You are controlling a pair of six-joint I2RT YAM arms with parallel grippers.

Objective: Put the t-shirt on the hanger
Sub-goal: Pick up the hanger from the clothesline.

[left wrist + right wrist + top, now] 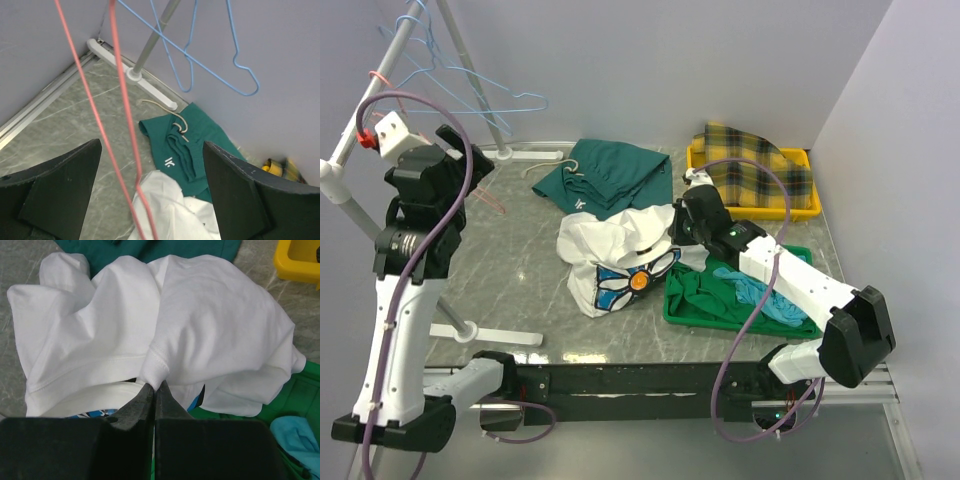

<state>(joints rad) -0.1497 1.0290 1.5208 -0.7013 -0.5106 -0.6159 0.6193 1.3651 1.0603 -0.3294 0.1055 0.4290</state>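
**Left jaws.** The jaws of the left arm (415, 215) stand wide open and have hold of nothing. The hanger (124, 100) passes through the gap between them: two pink-red wire runs come down from above and run on side by side out of the bottom of the view, nearer the left finger (50, 192) than the right one. Neither finger is seen touching the wire. Ahead of and below these jaws a white edge of the t-shirt (170, 210) lies on the table (60, 130). Beyond it is a dark green garment (192, 150) with a cream cord. Further ahead the rack pole (152, 42) rises from its foot, with light blue hangers (240, 65) to its right.

**Right jaws.** The jaws of the right arm (790, 280) are fully closed, pinching a stitched fold of the t-shirt (155, 365) at their tips. The rest of the white cloth lies bunched ahead of and to both sides of the tips.

**Overhead view.** The t-shirt (610, 245) lies crumpled at mid-table, its flower print (635, 280) facing up on the near side. A green tray (675, 310) holding a teal cloth (760, 295) sits beneath the right arm. A yellow plaid cloth (760, 165) lies beyond the right jaws.
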